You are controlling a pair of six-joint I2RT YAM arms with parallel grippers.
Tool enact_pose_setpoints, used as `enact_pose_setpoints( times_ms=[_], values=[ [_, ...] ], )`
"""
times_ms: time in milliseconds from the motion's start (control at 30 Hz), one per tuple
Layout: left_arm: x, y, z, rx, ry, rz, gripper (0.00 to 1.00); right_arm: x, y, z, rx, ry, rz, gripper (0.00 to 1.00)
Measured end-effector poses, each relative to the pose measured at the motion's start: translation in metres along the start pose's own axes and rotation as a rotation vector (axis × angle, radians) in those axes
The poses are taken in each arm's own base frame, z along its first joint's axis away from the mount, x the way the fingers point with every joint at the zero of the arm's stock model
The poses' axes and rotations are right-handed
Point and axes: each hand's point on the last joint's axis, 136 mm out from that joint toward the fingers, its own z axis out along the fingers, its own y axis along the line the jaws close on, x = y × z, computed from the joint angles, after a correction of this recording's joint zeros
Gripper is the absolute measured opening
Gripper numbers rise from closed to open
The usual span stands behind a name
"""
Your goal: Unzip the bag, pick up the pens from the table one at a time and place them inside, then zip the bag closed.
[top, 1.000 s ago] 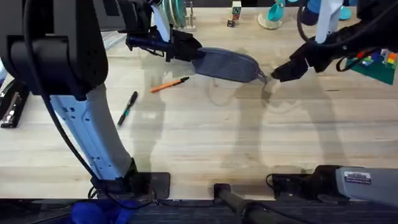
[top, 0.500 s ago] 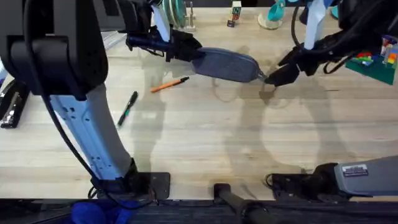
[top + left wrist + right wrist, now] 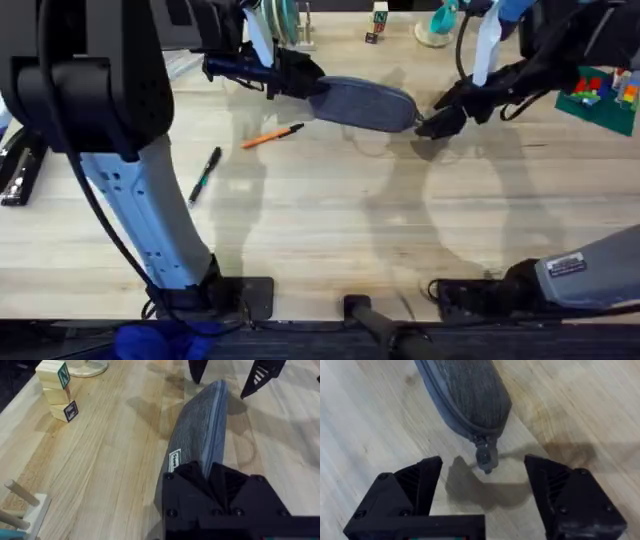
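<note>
Bag held up above table toward the far side, zipper closed from the look of it, pull tab hanging off the end nearest the right arm. Left gripper clamped on bag's opposite end, holding it. Right gripper spread wide, straddling the tab without touching it. Orange pen and black pen loose on table, near the bag's left end, apart from each other. Risks: tab small and dangling, likely to slip out or get nudged aside if the right fingers close off-centre; a pull not in line with the zipper could drag the whole bag or tug it from the left grip. Hard to tell: far end of zipper track covered by left gripper; slider detail too small to make out; left fingertips buried in fabric, contact depth unclear.
</note>
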Motion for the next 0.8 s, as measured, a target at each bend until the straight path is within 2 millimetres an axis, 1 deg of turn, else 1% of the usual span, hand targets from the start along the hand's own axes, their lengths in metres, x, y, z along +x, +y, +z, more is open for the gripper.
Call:
enact_pose_setpoints(
  times_ms=[267, 500, 800],
  values=[
    [0.0, 0.0, 0.0, 0.0, 0.0, 0.0, 0.04, -0.004, 0.0, 0.001, -0.009, -0.021, -0.024, 0.995],
    [0.0, 0.0, 0.0, 0.0, 0.0, 0.0, 0.04, 0.003, -0.002, 0.013, -0.04, -0.011, -0.004, 0.995],
    [0.0, 0.0, 0.0, 0.0, 0.0, 0.0, 0.041, 0.002, 0.001, 0.018, -0.073, -0.03, 0.003, 0.993]
  ],
)
